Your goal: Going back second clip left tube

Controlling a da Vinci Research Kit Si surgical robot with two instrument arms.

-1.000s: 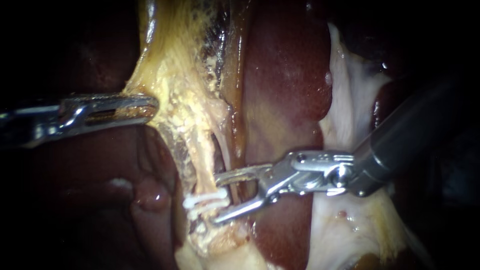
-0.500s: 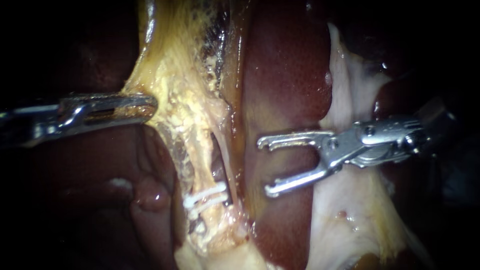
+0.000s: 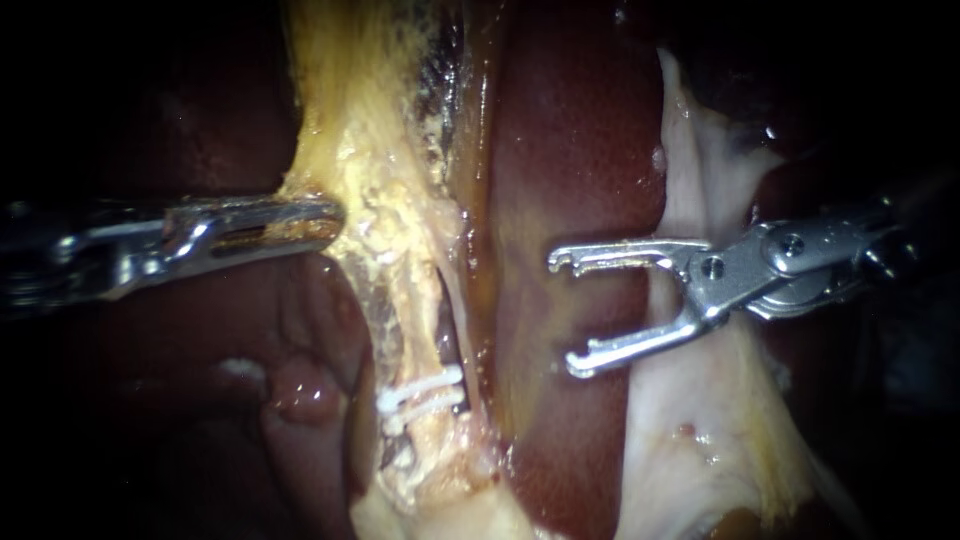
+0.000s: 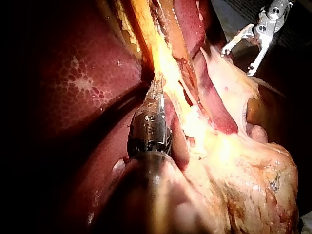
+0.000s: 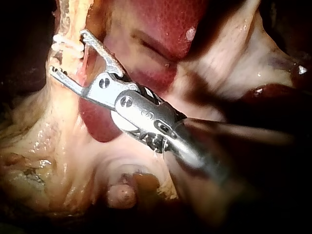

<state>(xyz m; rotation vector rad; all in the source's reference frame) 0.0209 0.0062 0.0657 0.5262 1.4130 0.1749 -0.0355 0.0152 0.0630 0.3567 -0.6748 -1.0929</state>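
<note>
Right tool [image 3: 563, 313] gapes empty over liver [image 3: 570, 150]; left tool [image 3: 330, 218] clenches yellow tissue [image 3: 370, 150]; 2 clips [image 3: 420, 384] cross 1 tube [image 3: 410, 320].

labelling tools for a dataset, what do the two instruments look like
Left instrument: shiny silver metal tip, long narrow jaws with a slot down the side, on a dark round shaft. Right instrument: also bright silver, two thin jaws with small notched tips, round pins at the hinge, on a dark grey shaft. No cables or sleeves show.
</note>
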